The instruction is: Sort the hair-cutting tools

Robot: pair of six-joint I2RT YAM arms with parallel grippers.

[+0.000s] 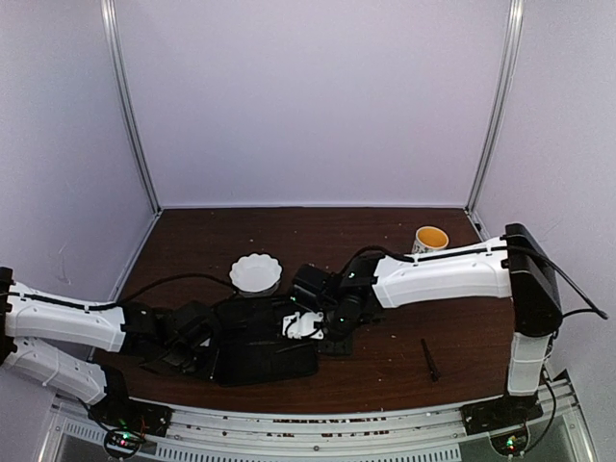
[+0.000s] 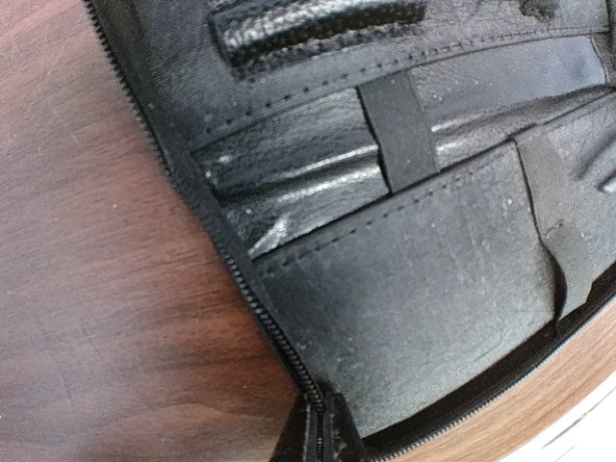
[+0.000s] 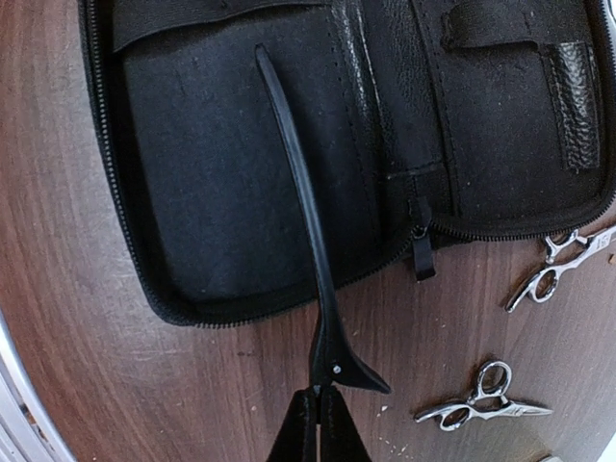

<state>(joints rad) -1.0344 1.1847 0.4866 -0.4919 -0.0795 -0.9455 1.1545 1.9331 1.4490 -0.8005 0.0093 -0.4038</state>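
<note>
Black clip (image 3: pixel 296 183) clenched in my right gripper (image 3: pixel 316 404), held over open case (image 3: pixel 202 221) for stowing. Left gripper (image 1: pixel 185 341) at case edge, probably steadying it; jaws, can't tell.

You have one slim black hair clip (image 3: pixel 294 183) pinched by its hinged end in the right gripper (image 3: pixel 316 414), its pointed tip reaching over the open case (image 3: pixel 192 221). Just beside that case lie the silver ring-handled upper scissors (image 3: pixel 563 260) and lower scissors (image 3: pixel 486 405). The second clip (image 1: pixel 429 359) lies well apart on the table (image 1: pixel 385 231).

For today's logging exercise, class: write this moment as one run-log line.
right end effector: shut on hair clip, held over open case | two scissors: on table beside case | left end effector: state unclear
</note>
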